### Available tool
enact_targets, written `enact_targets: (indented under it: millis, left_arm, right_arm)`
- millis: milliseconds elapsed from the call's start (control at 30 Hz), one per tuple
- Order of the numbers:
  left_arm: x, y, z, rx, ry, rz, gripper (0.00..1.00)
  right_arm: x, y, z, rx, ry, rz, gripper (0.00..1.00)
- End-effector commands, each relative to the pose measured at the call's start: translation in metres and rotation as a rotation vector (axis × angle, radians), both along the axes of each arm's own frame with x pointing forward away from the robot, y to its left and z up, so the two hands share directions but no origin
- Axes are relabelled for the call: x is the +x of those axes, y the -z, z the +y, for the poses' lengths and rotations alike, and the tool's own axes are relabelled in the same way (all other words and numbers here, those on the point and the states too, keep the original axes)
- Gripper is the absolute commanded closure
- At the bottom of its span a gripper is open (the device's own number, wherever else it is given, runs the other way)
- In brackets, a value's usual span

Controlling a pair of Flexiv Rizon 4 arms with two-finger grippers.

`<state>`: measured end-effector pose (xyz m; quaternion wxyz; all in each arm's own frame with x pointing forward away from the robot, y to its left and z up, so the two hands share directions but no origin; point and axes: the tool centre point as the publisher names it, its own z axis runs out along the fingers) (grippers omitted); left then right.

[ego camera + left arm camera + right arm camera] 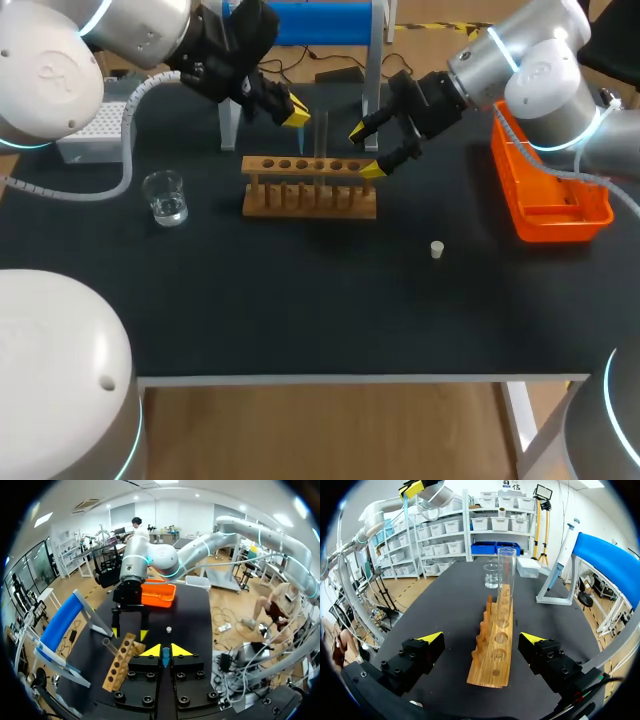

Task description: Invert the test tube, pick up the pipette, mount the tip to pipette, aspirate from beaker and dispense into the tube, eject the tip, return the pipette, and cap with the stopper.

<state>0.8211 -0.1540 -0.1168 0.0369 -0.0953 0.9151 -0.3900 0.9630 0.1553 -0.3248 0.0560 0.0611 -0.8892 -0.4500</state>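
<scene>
The first step looks done. The tube (506, 582) stands upright, mouth up, in a hole of the wooden rack (490, 672), straight ahead of the right gripper (365, 150). That gripper's fingers are wide apart, one on each side of the rack's near end, and grip nothing. Everything after that seems left to do. What looks like the pipette (565, 550) hangs on the blue-topped stand (602, 555), ahead of the right gripper and off to one side, past the rack. The left gripper (165, 651) hangs high, with the rack just ahead of it and to one side. Its fingers are drawn close on a thin blue piece (165, 658) that is too small to name, so I cannot tell whether the pick-up has begun.

As for contents, the tube looks clear and dry, so nothing has been put into it yet. The glass (165, 197) holds a shallow pool of clear liquid and stands beyond the rack's far end from the right gripper, well apart from both grippers. The white stopper (437, 249) lies on the table, away from the right gripper, so the capping is not done. The white tip box (95, 130) sits beside the left arm, and its rows are too small to count. I can make out no tip in the orange bin (505, 170) beside the right arm.
</scene>
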Motion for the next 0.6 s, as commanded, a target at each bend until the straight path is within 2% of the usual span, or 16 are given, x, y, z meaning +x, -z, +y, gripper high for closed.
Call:
enact_targets:
  millis: [33, 200, 600]
  left_arm:
    - [0.0, -0.001, 0.0, 0.003, -0.001, 0.002, 1.0]
    - [0.0, -0.001, 0.0, 0.003, -0.001, 0.002, 1.0]
    - [0.0, -0.001, 0.0, 0.003, -0.001, 0.002, 1.0]
  right_arm:
    - [-0.006, -0.003, -0.004, -0.011, -0.001, -0.011, 0.0]
    - [-0.022, -0.015, -0.011, 0.003, -0.001, -0.038, 0.0]
    - [-0.062, -0.062, -0.039, 0.083, 0.029, -0.088, 0.0]
